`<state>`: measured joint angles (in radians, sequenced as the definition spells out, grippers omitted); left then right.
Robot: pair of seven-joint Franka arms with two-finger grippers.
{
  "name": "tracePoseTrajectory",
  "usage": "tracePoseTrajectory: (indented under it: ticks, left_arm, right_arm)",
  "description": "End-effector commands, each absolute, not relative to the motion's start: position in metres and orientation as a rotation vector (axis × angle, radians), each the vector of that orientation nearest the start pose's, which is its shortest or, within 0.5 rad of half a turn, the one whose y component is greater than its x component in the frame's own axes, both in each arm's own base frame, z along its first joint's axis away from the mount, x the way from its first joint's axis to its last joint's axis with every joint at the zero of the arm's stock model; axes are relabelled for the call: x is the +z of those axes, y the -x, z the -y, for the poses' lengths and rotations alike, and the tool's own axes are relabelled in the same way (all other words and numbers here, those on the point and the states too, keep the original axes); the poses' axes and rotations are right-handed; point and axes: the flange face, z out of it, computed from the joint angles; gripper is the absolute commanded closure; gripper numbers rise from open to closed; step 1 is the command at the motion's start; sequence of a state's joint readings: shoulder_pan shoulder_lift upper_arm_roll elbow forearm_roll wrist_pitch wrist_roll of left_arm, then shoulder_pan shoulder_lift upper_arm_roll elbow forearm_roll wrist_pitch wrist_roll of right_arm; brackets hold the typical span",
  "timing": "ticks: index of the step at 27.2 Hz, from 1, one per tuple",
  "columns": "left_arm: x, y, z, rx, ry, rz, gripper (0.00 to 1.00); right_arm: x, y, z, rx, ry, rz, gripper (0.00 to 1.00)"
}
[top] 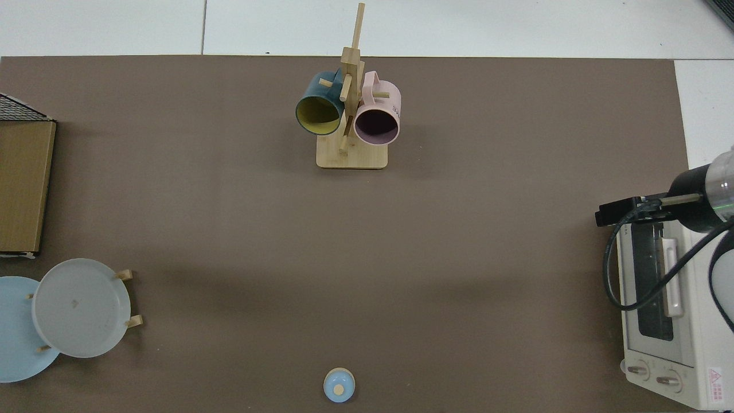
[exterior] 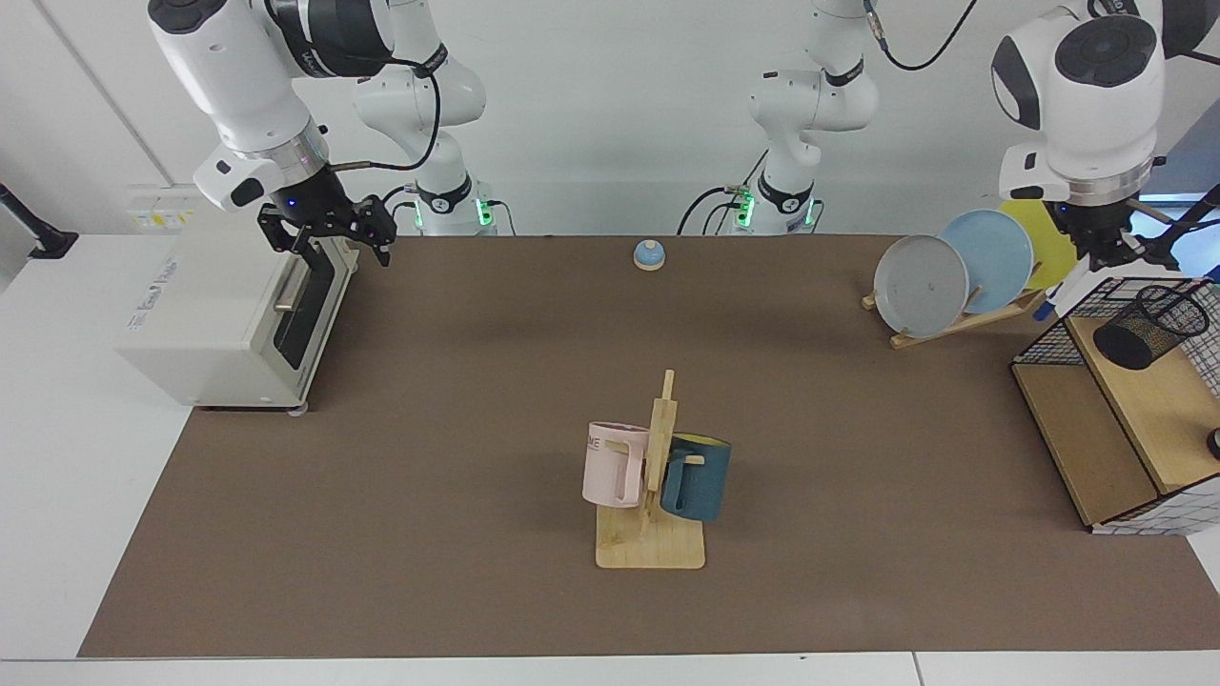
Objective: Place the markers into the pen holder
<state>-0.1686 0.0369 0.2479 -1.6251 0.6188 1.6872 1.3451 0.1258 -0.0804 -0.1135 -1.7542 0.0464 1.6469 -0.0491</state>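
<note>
Where room is open: the middle of the brown mat (exterior: 429, 429) on the counter (exterior: 57, 457) is bare between the toaster oven and the mug rack, and again between the mug rack and the wire basket; the things are kept near the mat's edges.
Toaster oven (exterior: 224, 305): one, set at the mat's edge, half on the white counter.
Right end effector (exterior: 329, 233): held above the oven's top front corner, its fingers spread apart and nothing gripped.
Bell (exterior: 649, 254): one, near the far edge of the mat, between the two arm bases.
Mug rack (exterior: 653, 534): one wooden stand near the mat's front edge, with two mugs hung on it, a pink mug (exterior: 613, 464) and a teal mug (exterior: 698, 476).
Plate rack (exterior: 963, 319): three plates are counted, grey (exterior: 920, 284), blue (exterior: 991, 250) and yellow (exterior: 1044, 257).
Left end effector (exterior: 1104, 255): clenched on the marker, just above the basket's far corner.
Marker (exterior: 1063, 286): one, slanted downward from the fingers, blue cap lowest, beside the basket's rim and apart from the pen holder.
Wire basket (exterior: 1034, 348): one, at the mat's end, around a wooden shelf (exterior: 1144, 400).
Pen holder (exterior: 1148, 326): one, on the upper shelf inside the basket.
Facing view only: the left end effector, marker, pen holder and yellow plate.
Top view only: the oven's two knobs (top: 651, 376) and the mugs' insides; the right end effector (top: 616, 211) is seen at the oven's front edge, and just a corner of the basket (top: 20, 109).
</note>
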Motion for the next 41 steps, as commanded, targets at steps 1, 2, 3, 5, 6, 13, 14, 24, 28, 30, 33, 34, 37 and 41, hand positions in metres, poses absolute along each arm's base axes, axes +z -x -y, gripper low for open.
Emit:
tracePoseTrajectory:
  ticks: [1, 2, 3, 5, 6, 13, 14, 24, 28, 30, 33, 34, 37, 41]
  left_arm:
    - [0.621, -0.598, -0.123, 0.608, 1.905, -1.615, 1.00]
    - [0.622, -0.600, -0.127, 0.614, 1.891, -1.607, 1.00]
    - [0.623, -0.600, -0.137, 0.621, 1.890, -1.593, 1.00]
    - [0.627, -0.600, -0.150, 0.617, 1.865, -1.581, 1.00]
    - [0.628, -0.601, -0.157, 0.620, 1.844, -1.586, 1.00]
    - [0.619, -0.606, -0.196, 0.693, 1.725, -1.650, 1.00]
    - [0.619, -0.605, -0.204, 0.693, 1.727, -1.644, 1.00]
    - [0.613, -0.603, -0.221, 0.786, 1.640, -1.698, 1.00]
    - [0.586, -0.613, -0.219, 0.846, 1.641, -1.736, 1.00]
    - [0.565, -0.622, -0.220, 0.878, 1.644, -1.754, 1.00]
    - [0.547, -0.628, -0.220, 0.911, 1.650, -1.764, 1.00]
    - [0.545, -0.628, -0.220, 0.918, 1.654, -1.764, 1.00]
    - [0.542, -0.628, -0.220, 0.920, 1.664, -1.761, 1.00]
    - [0.539, -0.627, -0.220, 0.914, 1.681, -1.754, 0.18]
  right_arm:
    - [0.594, -0.536, -0.004, 0.049, 3.110, 0.243, 0.00]
    - [0.598, -0.537, -0.002, 0.037, 3.113, 0.275, 0.00]
    - [0.603, -0.537, 0.001, 0.033, 3.117, 0.302, 0.00]
    - [0.609, -0.540, 0.009, 0.030, 3.116, 0.319, 0.00]
    - [0.607, -0.541, 0.009, 0.047, 3.115, 0.314, 0.00]
    - [0.610, -0.536, -0.001, 0.042, 3.122, 0.195, 0.00]
    - [0.610, -0.536, -0.001, 0.044, 3.118, 0.182, 0.00]
    - [0.606, -0.531, 0.004, 0.063, 3.115, 0.167, 0.00]
    - [0.606, -0.531, 0.002, 0.065, 3.113, 0.174, 0.00]
    - [0.606, -0.531, 0.003, 0.065, 3.111, 0.172, 0.00]
    - [0.606, -0.531, 0.004, 0.065, 3.112, 0.167, 0.00]
    - [0.606, -0.531, 0.004, 0.068, 3.111, 0.167, 0.00]
    - [0.605, -0.528, 0.002, 0.075, 3.110, 0.174, 0.00]
    - [0.604, -0.526, 0.000, 0.080, 3.110, 0.196, 0.00]
